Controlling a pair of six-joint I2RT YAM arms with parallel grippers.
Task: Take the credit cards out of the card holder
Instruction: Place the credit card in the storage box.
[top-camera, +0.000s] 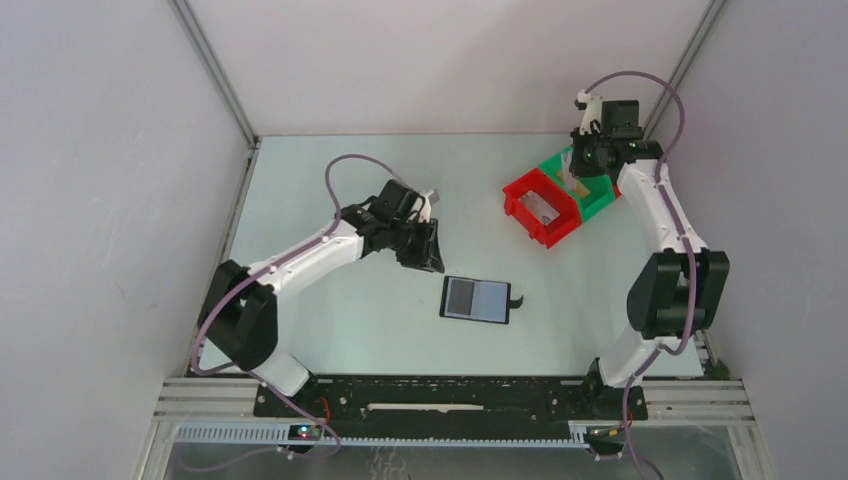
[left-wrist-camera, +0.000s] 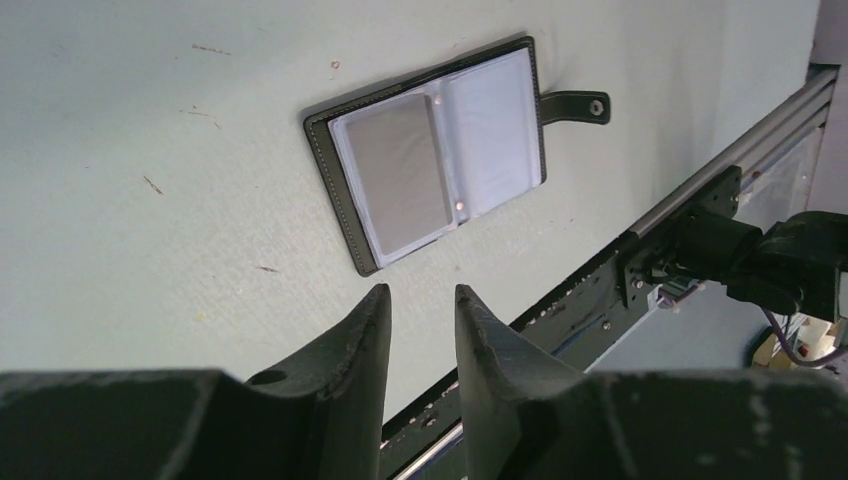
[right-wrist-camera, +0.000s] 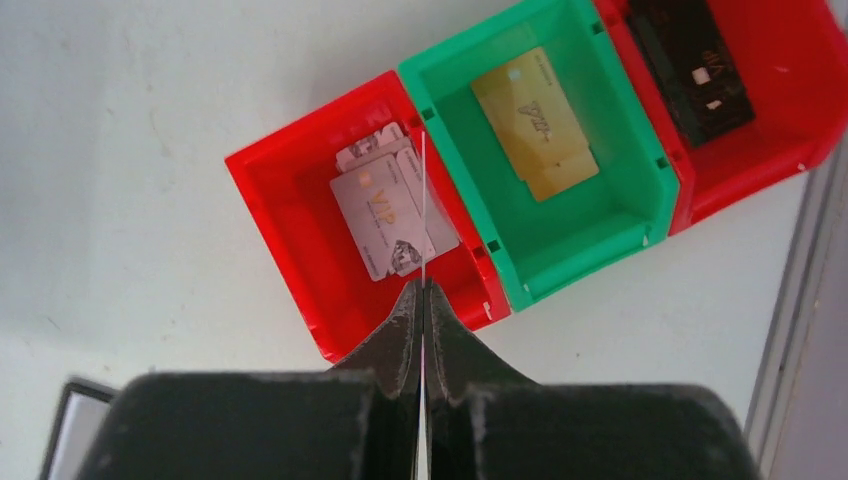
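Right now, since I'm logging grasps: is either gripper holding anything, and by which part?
The right gripper pinches a credit card, seen edge-on as a thin pale line, by its near end. The left gripper is open, holding nothing.

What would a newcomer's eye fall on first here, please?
The bright red bin and green bin at the far right stand out, with the right gripper pinching a thin credit card edge-on above them. Next, the black card holder lies open and flat mid-table, the left gripper open nearby.
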